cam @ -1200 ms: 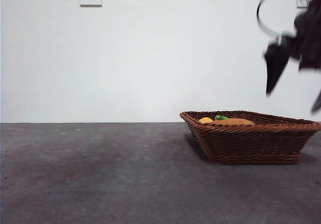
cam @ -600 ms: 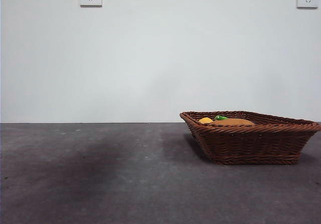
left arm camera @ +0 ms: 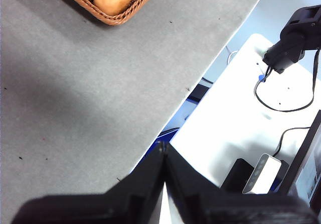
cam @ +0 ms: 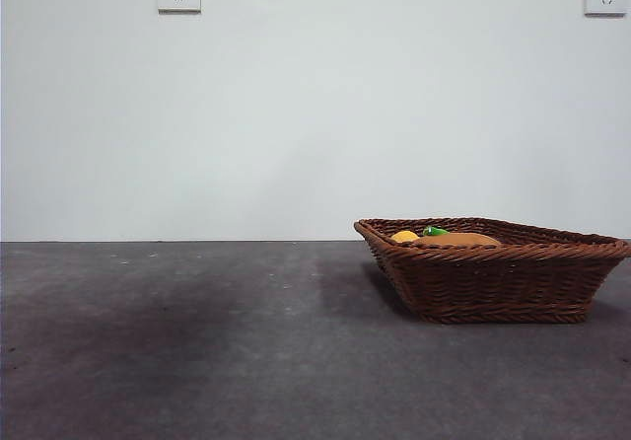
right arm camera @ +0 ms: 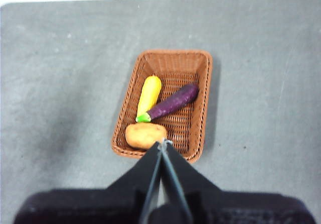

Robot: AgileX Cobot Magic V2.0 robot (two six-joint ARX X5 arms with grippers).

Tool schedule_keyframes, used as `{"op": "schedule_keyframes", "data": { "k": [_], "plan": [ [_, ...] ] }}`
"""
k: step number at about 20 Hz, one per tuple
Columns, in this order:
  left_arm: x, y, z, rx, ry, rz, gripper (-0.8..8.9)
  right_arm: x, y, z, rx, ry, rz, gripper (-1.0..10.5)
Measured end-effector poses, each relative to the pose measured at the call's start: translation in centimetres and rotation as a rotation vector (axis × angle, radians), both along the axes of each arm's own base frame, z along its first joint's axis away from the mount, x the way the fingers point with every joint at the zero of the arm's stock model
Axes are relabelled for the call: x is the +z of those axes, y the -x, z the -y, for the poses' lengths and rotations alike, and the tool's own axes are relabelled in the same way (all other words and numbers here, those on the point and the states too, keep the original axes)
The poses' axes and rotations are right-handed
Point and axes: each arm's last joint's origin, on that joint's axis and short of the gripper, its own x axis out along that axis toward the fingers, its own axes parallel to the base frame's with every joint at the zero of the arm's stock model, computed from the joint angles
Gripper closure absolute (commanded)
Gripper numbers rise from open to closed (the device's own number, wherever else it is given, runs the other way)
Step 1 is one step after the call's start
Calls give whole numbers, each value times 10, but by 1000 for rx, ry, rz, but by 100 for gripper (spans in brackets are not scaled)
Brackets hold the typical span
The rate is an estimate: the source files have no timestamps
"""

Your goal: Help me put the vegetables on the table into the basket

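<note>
From above, the right gripper [right arm camera: 161, 144], jaws closed and empty, shows the potato [right arm camera: 145, 135], eggplant [right arm camera: 170, 102] and yellow piece [right arm camera: 149, 94] inside the basket [right arm camera: 203, 108]. Front view shows only tops above the rim. The left gripper [left arm camera: 164, 151], closed and empty, overhangs the counter [left arm camera: 75, 83] edge.

Basket [right arm camera: 200, 83] on table [right arm camera: 60, 73], toward its right in the front view. Inside: potato [right arm camera: 145, 135] at one end, eggplant [right arm camera: 173, 102] and yellow piece [right arm camera: 149, 94] side by side behind it.

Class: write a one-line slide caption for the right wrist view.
Potato, eggplant and yellow piece lie in the basket.
</note>
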Motion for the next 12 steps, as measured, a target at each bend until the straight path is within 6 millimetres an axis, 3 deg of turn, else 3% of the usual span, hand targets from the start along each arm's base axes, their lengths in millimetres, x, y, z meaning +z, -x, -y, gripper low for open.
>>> {"op": "schedule_keyframes", "data": {
  "k": [8, 10, 12],
  "plan": [
    [-10, -17, 19, 13, -68, -48, 817, -21, -67, 2, -3, -4, -188, 946],
    [-9, -23, 15, 51, -123, 45, 817, -28, -83, 3, -10, 2, -237, 946],
    [-9, -36, 12, 82, -147, 260, 817, -36, -100, 4, -13, 4, -287, 946]
  ]
}}
